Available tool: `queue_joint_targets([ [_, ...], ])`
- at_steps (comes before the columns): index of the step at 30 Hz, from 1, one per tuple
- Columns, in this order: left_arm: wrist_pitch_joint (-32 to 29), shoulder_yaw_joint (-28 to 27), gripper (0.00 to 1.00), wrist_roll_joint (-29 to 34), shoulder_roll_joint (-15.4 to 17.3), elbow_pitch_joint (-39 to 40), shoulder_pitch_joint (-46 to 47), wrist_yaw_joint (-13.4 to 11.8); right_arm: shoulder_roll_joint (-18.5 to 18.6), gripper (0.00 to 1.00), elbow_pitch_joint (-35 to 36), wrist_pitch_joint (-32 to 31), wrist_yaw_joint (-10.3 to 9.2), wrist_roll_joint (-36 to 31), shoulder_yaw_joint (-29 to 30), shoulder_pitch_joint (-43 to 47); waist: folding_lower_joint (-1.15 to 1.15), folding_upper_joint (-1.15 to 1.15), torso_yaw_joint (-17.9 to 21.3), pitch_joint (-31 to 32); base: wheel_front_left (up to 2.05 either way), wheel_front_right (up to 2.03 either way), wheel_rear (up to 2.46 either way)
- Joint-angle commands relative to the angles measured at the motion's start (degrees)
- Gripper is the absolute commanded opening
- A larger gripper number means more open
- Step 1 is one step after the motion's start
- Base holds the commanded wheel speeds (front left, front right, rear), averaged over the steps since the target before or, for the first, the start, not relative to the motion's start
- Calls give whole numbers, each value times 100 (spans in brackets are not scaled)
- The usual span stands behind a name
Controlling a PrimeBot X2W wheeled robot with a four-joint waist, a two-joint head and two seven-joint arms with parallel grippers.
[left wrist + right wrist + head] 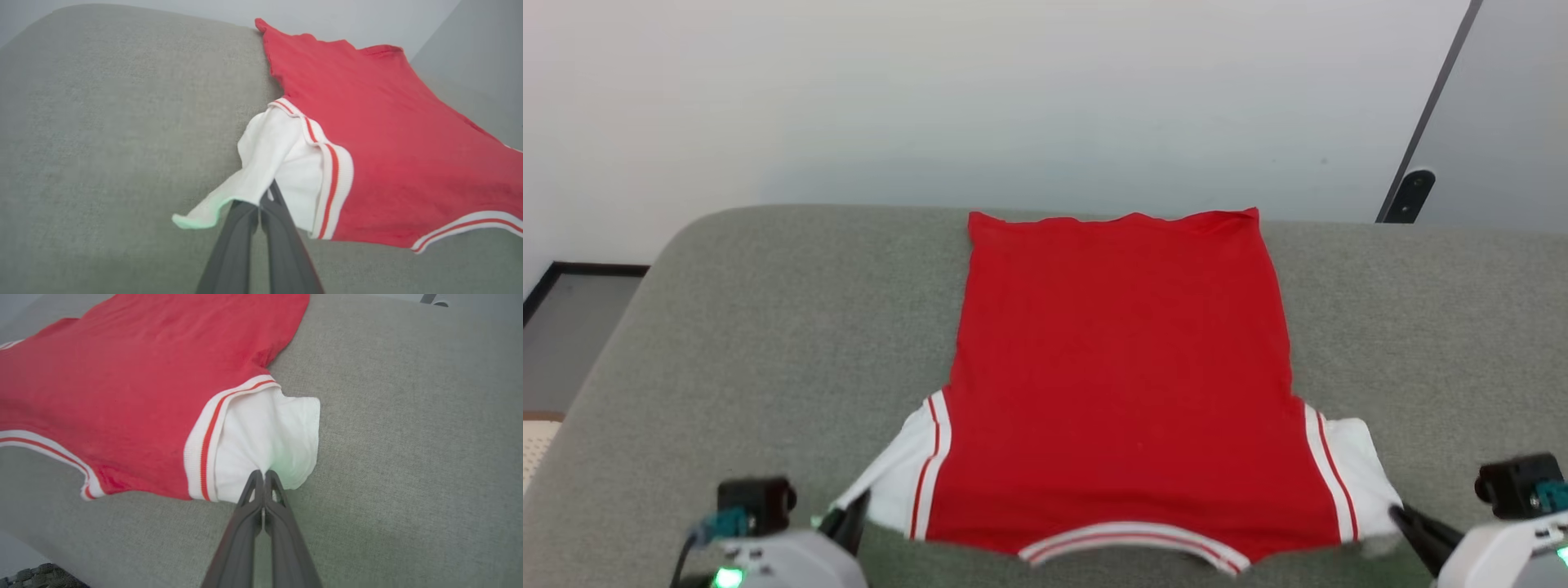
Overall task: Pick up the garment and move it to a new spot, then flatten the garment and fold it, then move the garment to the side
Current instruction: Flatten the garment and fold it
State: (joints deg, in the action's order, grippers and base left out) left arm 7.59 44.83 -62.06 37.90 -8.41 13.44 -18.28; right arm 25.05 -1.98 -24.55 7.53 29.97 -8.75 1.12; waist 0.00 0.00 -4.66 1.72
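Note:
The garment [1123, 351], bright red with white sleeves, lies spread flat on the grey cushion [768, 327], collar toward me and hem at the far edge. My left gripper [854, 510] is shut on the left white sleeve [269, 163], which lifts slightly off the cushion toward the fingertips [263, 200]. My right gripper [1401, 514] is shut on the edge of the right white sleeve [265, 433], and the fabric puckers in toward the gripper [261, 475]. The red body [143, 375] lies smooth between both arms.
The cushion's far edge meets a pale wall [1013, 98]. Its rounded left corner drops to the floor [572, 318]. A dark door edge [1429, 114] with a black stopper [1409, 196] stands at the upper right. Bare cushion lies on both sides of the shirt.

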Motion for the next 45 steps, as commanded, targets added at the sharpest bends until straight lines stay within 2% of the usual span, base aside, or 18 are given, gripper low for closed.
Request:
queue_joint_targets([
  [1, 11, -16, 0, -16, 72, 104, -132, -108, -23, 0, 81, -72, -8, -43, 103, 120, 0, 0, -11, -31, 0, 0, 0],
  [6, -27, -14, 0, -107, 267, 904, -665, -563, -268, 0, 672, -649, -8, -265, 459, 671, 0, 0, -44, -120, 0, 0, 0],
  [9, -22, 12, 0, -126, 257, 1045, -800, -658, -422, 0, 856, -886, -8, -400, 573, 793, 0, 0, -59, -152, 0, 0, 0],
  [14, -86, 109, 0, -103, 155, 797, -746, -600, -631, 0, 502, -1383, -8, -677, 444, 642, 0, 0, -23, -142, 0, 0, 0],
  [20, -161, 205, 0, -92, -7, 416, -625, -517, -772, 0, -485, -1939, -7, -910, 124, 66, 0, 0, 71, -80, 0, 0, 0],
  [21, -152, 219, 0, -85, -34, 381, -619, -509, -802, 13, -663, -2009, -8, -942, 103, -38, 0, 0, 82, -62, 0, 0, 0],
  [22, -139, 224, 0, -85, -69, 343, -613, -495, -849, 85, -781, -2073, -7, -960, 43, -141, 0, 0, 90, -40, 0, 0, 0],
  [23, -132, 237, 0, -82, -85, 314, -617, -482, -860, 100, -861, -2111, -7, -986, 5, -256, 0, 0, 94, -16, 0, 0, 0],
  [28, -17, 259, 0, -32, -151, 238, -621, -452, -776, 100, -820, -2352, -7, -891, 26, -547, 0, 0, 63, 114, 0, 0, 0],
  [32, 110, 251, 0, 10, -183, 266, -667, -472, -628, 100, -147, -2542, -7, -658, 247, -455, 0, 0, 18, 189, 0, 0, 0],
  [34, 179, 234, 0, 45, -184, 287, -679, -510, -606, 100, 346, -2390, -7, -566, 465, -384, 0, 0, -7, 192, 0, 0, 0],
  [37, 288, 220, 0, 109, -221, 340, -647, -539, -488, 100, 1115, -1621, -7, -628, 603, -471, 0, 0, -41, 143, 0, 0, 0],
  [40, 361, 222, 0, 161, -264, 378, -584, -499, -493, 100, 1433, -579, -7, -960, 643, -651, 0, 0, -67, 49, 0, 0, 0],
  [43, 404, 247, 0, 249, -321, 381, -480, -455, -495, 100, 1249, 266, -8, -1216, 510, -972, 0, 0, -125, -69, 0, 0, 0],
  [45, 413, 253, 0, 292, -370, 384, -387, -431, -459, 100, 941, 620, -8, -1338, 418, -1297, 0, 0, -182, -172, 0, 0, 0],
])
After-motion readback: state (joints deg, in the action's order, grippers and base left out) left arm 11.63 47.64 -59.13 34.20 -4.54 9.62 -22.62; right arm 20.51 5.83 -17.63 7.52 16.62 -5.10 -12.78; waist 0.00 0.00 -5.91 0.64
